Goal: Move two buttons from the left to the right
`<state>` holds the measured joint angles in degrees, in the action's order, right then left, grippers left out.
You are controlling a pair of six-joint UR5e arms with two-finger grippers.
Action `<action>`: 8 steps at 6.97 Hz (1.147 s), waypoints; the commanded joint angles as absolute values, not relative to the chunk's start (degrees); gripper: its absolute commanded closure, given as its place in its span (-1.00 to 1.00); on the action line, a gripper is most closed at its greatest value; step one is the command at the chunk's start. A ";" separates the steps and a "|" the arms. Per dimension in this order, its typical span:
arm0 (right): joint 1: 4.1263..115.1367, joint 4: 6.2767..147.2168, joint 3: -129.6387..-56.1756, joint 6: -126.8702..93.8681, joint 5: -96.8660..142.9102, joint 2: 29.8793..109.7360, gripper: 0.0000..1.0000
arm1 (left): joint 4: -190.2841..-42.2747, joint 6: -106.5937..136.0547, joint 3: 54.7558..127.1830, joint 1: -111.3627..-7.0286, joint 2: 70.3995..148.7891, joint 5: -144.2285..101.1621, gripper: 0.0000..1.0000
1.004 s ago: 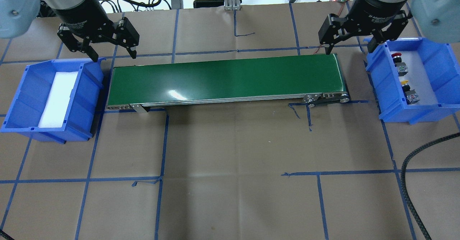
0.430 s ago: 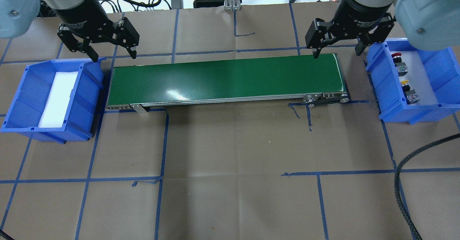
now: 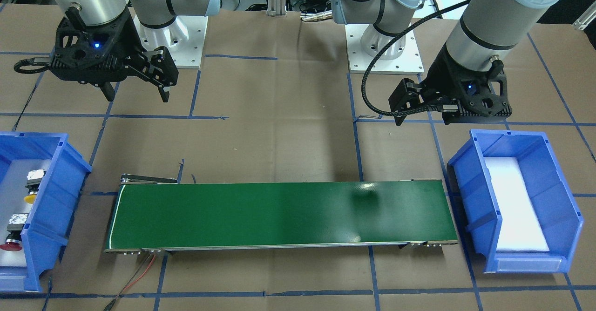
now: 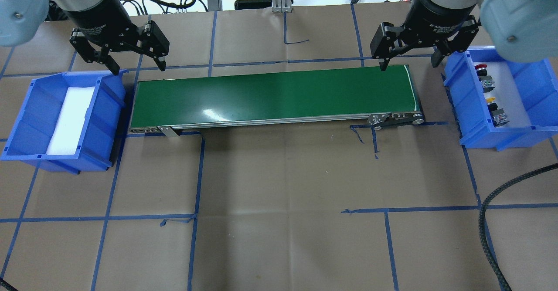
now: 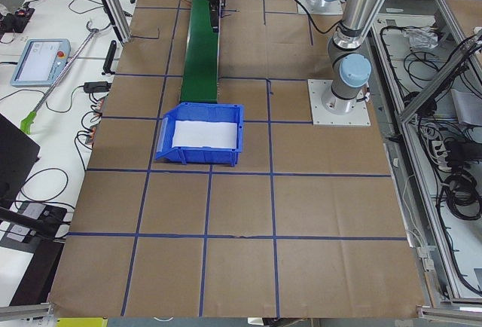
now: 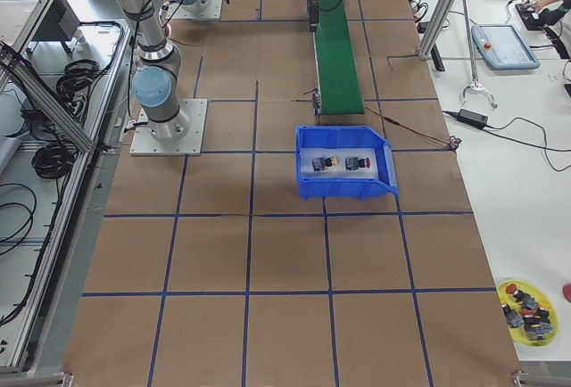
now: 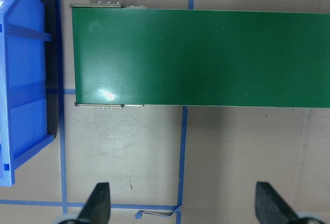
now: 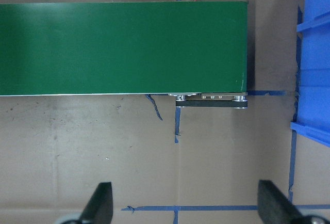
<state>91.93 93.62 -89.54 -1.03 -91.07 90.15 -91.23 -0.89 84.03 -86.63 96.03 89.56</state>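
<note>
Lying in right bin (image 4: 456,91), red button (image 4: 484,76), yellow button (image 4: 495,109); left bin (image 4: 107,108) foam-lined; left gripper (image 4: 139,69), right gripper (image 4: 409,65) wide-open, empty.

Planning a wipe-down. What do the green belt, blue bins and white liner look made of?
Green belt: glossy rubber or PVC, going by its glare patch. Blue bins: rigid moulded plastic, with ribbed walls and a slight sheen. White liner: matte, probably a foam sheet, but that is uncertain.

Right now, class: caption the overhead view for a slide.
Left gripper and right gripper hover open near ends of the belt; red button and yellow button lie in right bin.
</note>
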 commanded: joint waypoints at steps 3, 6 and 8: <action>91.93 94.75 -90.97 -0.97 -91.05 91.76 -1.00 | -91.23 -0.79 83.94 -86.57 96.06 89.56 -0.99; 91.93 94.83 -90.62 -0.97 -90.70 91.76 -1.00 | -91.23 -0.79 83.94 -86.66 96.06 89.56 -0.99; 91.85 95.01 -90.44 -0.97 -90.35 91.23 -1.00 | -91.23 -0.79 83.94 -86.57 95.98 89.56 -0.99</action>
<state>91.92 94.92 -90.56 -0.97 -90.51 91.54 -91.23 -0.79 83.94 -86.60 96.03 89.52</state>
